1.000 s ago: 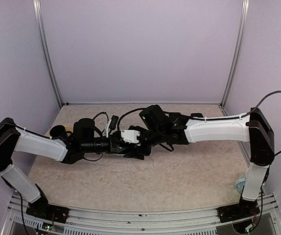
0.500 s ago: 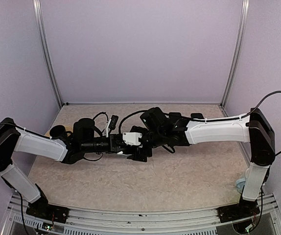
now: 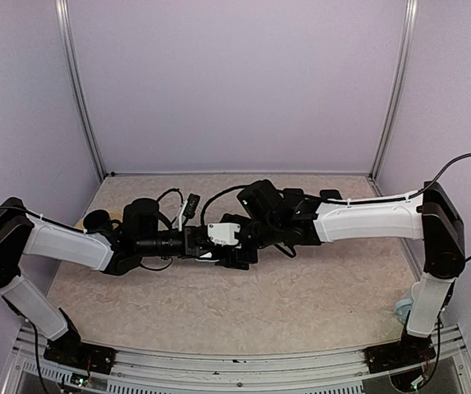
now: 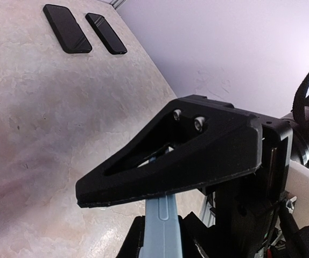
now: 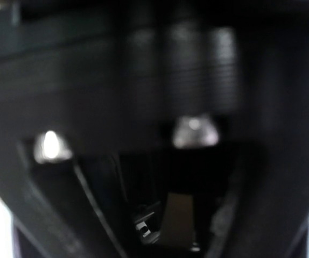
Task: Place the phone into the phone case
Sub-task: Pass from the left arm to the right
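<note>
Left arm [image 3: 63,240]: reaches from the left edge of the table [image 3: 301,295] to its middle, the wrist lying low and pointing right.
Left jaws: closed tight. In the left wrist view a pale blue flat piece [image 4: 161,228] runs edge-on between the black fingers [image 4: 176,156], clamped there.
Pale blue flat piece: only a narrow strip of it shows, so whether it is the phone or the case cannot be told.
Right arm [image 3: 367,220]: stretches in from the right, its wrist meeting the left wrist nose to nose over the middle of the table.
Right jaws: cannot tell how far open they are. The right wrist view is dark and blurred, pressed close to black parts, and from above the tips are lost among the two wrists.
Dark slabs: two thin black rectangles, one [image 4: 67,28] just beside the other [image 4: 106,33], lie flat on the table, well apart from the jaws. Which is a phone and which a case cannot be made out.
Table: mottled beige surface, walled in pale lilac on three sides.
</note>
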Tool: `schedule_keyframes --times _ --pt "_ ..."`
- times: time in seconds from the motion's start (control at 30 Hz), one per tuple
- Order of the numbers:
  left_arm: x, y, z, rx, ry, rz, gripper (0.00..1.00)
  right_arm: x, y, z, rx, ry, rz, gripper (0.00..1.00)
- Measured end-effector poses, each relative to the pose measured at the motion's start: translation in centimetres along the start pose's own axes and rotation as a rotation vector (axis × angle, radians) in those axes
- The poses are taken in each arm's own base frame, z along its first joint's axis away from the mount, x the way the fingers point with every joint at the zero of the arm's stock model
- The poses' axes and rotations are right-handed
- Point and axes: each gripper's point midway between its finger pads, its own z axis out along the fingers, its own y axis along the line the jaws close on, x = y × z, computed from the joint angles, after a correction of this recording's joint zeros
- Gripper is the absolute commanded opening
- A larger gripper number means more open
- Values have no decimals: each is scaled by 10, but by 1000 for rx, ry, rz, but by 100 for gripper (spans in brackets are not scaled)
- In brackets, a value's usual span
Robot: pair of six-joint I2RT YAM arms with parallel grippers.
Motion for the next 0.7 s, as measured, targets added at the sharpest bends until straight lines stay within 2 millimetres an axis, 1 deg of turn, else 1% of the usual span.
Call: schedule_keyframes --times 0.13,0.23,0.37,0.47,0.5,0.57,0.7 --pt "-1 0 0 -4 -7 1 0 2 -2 -3 -3 -2 18 87" --pt "-3 1 -1 -9 -14 2 0 6 -4 -8 -3 0 33 92" --pt "-4 1 -1 -9 -16 2 0 9 -7 -17 -2 5 42 91" --pt "-4 1 -1 -11 -19 3 0 9 -7 -19 -7 2 44 90" --pt "-4 1 -1 -11 -19 3 0 9 -6 -19 -10 2 46 91" --pt "-4 1 -1 -11 -19 3 0 9 -5 -19 -17 -1 47 99" --pt "-4 1 -1 -11 -19 3 0 6 -2 -19 -33 -16 48 100"
